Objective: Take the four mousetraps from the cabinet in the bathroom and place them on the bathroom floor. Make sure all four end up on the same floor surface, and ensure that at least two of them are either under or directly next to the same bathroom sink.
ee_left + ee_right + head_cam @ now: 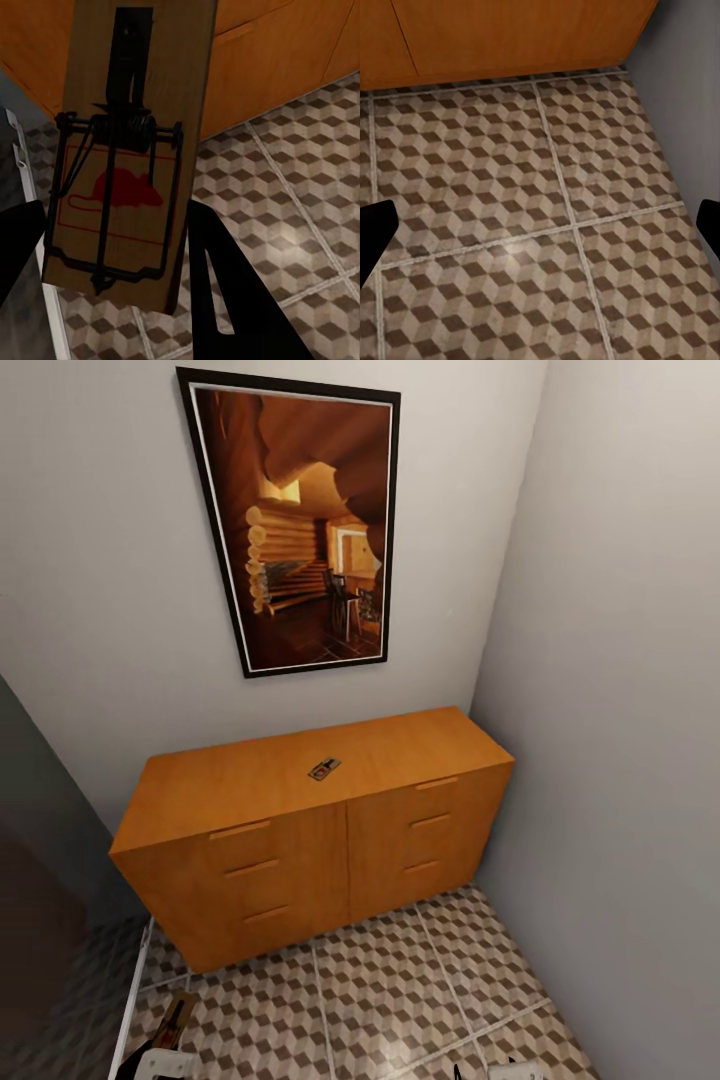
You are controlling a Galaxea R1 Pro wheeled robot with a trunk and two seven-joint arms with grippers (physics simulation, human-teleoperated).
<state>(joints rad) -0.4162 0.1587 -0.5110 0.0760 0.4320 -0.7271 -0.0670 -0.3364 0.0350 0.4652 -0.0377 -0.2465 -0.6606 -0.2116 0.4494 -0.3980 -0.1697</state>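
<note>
Mousetrap number one (127, 150) is held between the left gripper's (112, 247) jaws, which are closed in on its lower end, one dark finger (232, 300) pressed to one edge and the other seen at the opposite edge. It's a flat wooden board with a black wire spring and a red mouse print, and it is held up clear of the floor (300, 210), with the cabinet (277, 60) behind it. In the head view that trap (178, 1022) is glimpsed low at the left, above the tiles.

The right gripper (540, 225) is carried empty, its jaws spread wide so that just two dark fingertips (375, 232) are caught at the edges of its wrist view, with cube-patterned tiles between them and the cabinet's base further off.

A second mousetrap (324, 768) is seen lying flat on top of the orange-brown cabinet (300, 860), roughly mid-width and a bit toward the front edge. All six drawers are shut, as far as can be made out. The cabinet is pushed into a corner, its right end by the grey wall (620, 710), and a framed picture (305, 520) of a log interior is hung above it. The cube-print floor (400, 990) is spread out in front, pale grout lines and all.
</note>
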